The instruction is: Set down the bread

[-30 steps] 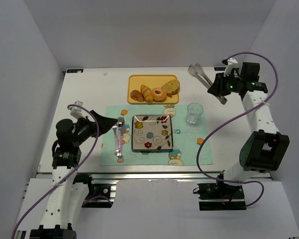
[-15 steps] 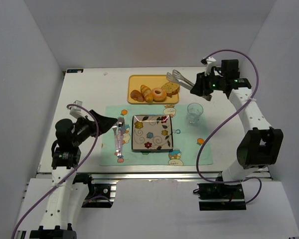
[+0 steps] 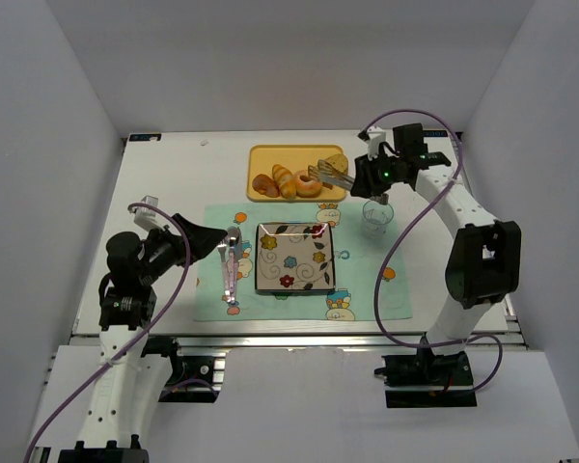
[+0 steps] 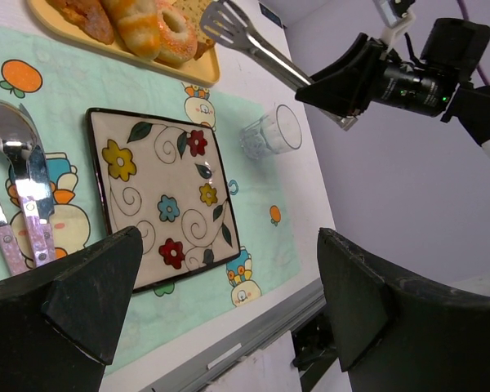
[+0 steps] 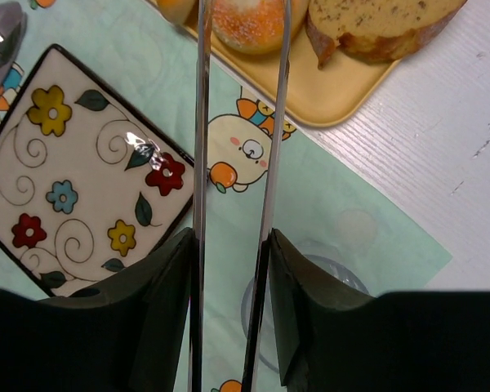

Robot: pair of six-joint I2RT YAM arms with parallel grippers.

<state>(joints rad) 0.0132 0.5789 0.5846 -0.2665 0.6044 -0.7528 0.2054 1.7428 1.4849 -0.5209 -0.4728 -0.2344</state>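
While the right gripper (image 5: 229, 245) clamps its fingers (image 5: 159, 302) around the handle end of a pair of metal tongs (image 3: 330, 174), the two tong arms run out toward the far left over the yellow tray (image 3: 256, 152). Their flat tips hang above the right part of the tray, over the spot where the ring doughnut (image 3: 307, 183) meets the bread (image 5: 376, 24); whether they touch either one cannot be told. The tong arms stand slightly apart with nothing between them.

The bread lies flat at the right end of the tray, just beside the doughnut, its speckled face up. A striped croissant (image 3: 284, 180) sits to the left of the doughnut. Nearer on the green placemat (image 3: 367, 280) rests the flowered square plate (image 3: 294, 257), with a clear glass (image 3: 374, 214) at its far right, directly under the right wrist.

The left gripper (image 4: 229, 245) hovers over the left side of the placemat, near the spoon (image 3: 234, 241), its fingers spread wide and holding nothing.
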